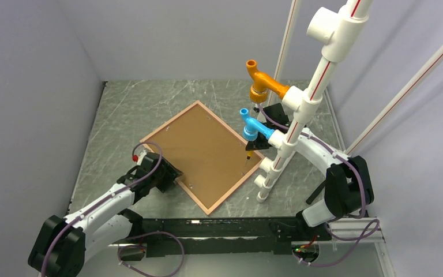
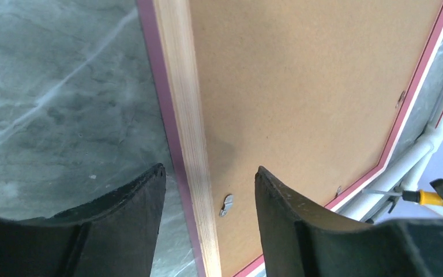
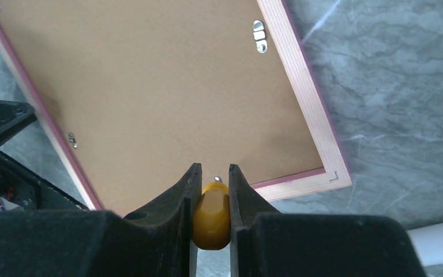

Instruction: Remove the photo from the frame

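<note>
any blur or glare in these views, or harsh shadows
Top external: even, soft light, no glare, the frame sharp with only faint shadow. Left wrist: the fingers of the left gripper look soft up close; the backing board is crisp. Right wrist: the yellow handle in the right gripper is slightly blurred.

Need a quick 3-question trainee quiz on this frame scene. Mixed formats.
1. True or false: the frame lies with its backing board facing up.
2. The right claw is: A) open and empty B) shut on a yellow tool C) shut on a photo
3. Fill in: the left claw stands ____, its fingers on either side of the frame's edge.
Key: 1 true; 2 B; 3 open.
</note>
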